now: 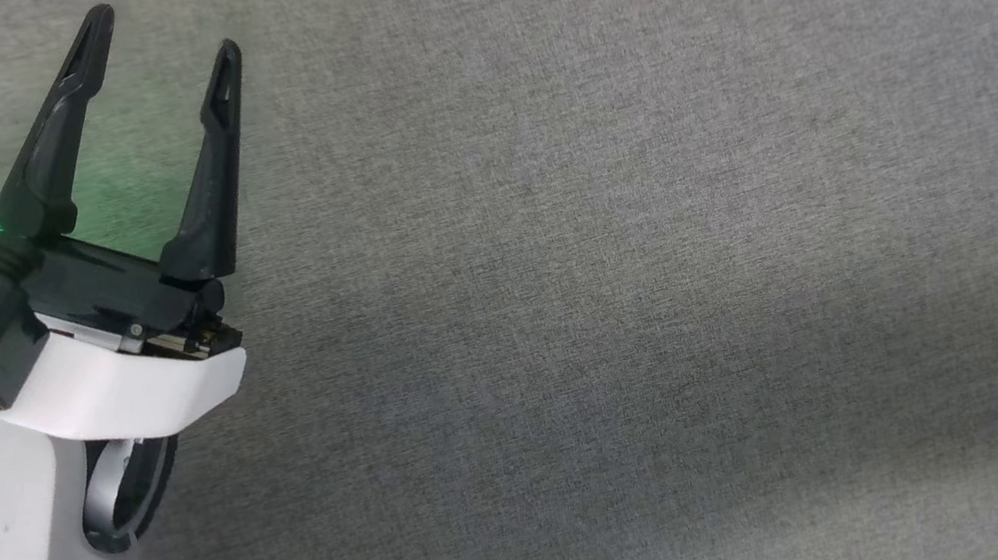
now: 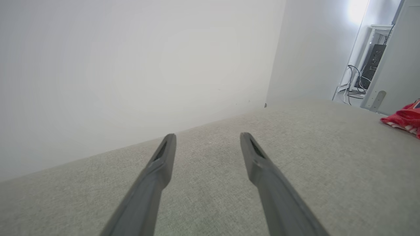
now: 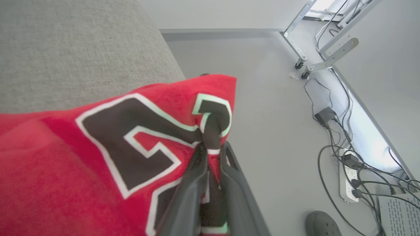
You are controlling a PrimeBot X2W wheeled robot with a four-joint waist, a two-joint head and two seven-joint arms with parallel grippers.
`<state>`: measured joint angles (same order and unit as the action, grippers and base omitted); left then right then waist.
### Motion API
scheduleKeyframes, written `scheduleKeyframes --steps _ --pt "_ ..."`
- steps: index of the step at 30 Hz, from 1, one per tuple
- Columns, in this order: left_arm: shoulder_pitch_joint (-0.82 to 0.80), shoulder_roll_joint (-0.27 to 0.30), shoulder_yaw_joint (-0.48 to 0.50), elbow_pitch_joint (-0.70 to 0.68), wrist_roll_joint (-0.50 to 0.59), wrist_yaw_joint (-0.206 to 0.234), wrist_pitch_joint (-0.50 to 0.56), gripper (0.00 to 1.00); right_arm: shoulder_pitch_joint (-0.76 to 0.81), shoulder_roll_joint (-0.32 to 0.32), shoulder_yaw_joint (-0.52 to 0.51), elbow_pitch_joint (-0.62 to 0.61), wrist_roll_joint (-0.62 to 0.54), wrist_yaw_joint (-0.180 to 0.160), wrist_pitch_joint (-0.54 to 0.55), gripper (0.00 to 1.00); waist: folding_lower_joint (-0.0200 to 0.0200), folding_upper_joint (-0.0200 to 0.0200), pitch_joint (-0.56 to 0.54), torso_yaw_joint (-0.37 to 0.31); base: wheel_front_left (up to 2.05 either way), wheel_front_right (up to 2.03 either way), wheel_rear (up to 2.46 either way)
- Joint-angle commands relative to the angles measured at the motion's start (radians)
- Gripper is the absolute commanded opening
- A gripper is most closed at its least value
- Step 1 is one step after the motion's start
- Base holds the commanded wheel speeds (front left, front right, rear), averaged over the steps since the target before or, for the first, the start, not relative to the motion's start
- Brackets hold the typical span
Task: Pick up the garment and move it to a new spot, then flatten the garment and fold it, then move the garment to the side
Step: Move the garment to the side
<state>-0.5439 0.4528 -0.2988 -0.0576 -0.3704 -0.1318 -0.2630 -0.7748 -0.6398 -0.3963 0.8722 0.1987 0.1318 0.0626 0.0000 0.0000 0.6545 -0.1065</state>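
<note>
Head view: the left end effector sits at 10 o'clock over the grey bench, fingers spread apart and empty, pointing toward 1 o'clock.

Left wrist view: the released fingers frame bare bench surface. The garment lies bunched at 3 o'clock, at the far bench edge and well apart from this end effector.

Right wrist view: the right end effector is clenched on a fold of the garment at the black lettering, near the bench edge with the floor beyond. The fabric trails from the grip toward 9 o'clock — its long axis. The right arm is therefore the nearer one, and the transfer step likely depends on it alone.
</note>
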Motion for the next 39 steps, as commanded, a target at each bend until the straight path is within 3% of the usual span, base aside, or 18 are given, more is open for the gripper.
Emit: scheduleKeyframes --steps 1,9,13,21,29,39 --pt "0.015 -0.003 0.005 0.005 -0.008 0.002 -0.002 1.00 -0.014 -0.004 -0.003 0.020 -0.017 -0.002 -0.027 1.00 0.0000 0.0000 -0.018 0.009 0.00 0.00 0.00" --pt "0.108 -0.058 0.017 0.041 -0.030 0.002 -0.002 1.00 0.022 0.013 0.125 0.033 -0.045 -0.002 -0.178 1.00 0.0000 0.0000 -0.175 0.025 0.00 0.00 0.00" --pt "0.214 -0.098 0.044 0.071 -0.037 0.002 -0.002 1.00 0.086 0.087 0.275 -0.013 -0.010 -0.002 -0.240 1.00 0.0000 0.0000 -0.292 0.040 0.00 0.00 0.00" --pt "0.353 -0.135 0.083 0.132 -0.039 0.002 -0.002 1.00 0.227 0.200 0.414 -0.116 0.041 -0.002 -0.313 1.00 0.0000 0.0000 -0.426 0.093 0.00 0.00 0.00" --pt "0.504 -0.165 0.119 0.174 -0.051 0.002 -0.002 1.00 0.418 0.318 0.421 -0.268 0.099 -0.002 -0.328 1.00 0.0000 0.0000 -0.566 0.148 0.00 0.00 0.00" --pt "0.614 -0.189 0.154 0.201 -0.040 0.002 -0.002 1.00 0.669 0.459 0.375 -0.507 0.063 -0.002 -0.328 1.00 0.0000 0.0000 -0.646 0.205 0.00 0.00 0.00"
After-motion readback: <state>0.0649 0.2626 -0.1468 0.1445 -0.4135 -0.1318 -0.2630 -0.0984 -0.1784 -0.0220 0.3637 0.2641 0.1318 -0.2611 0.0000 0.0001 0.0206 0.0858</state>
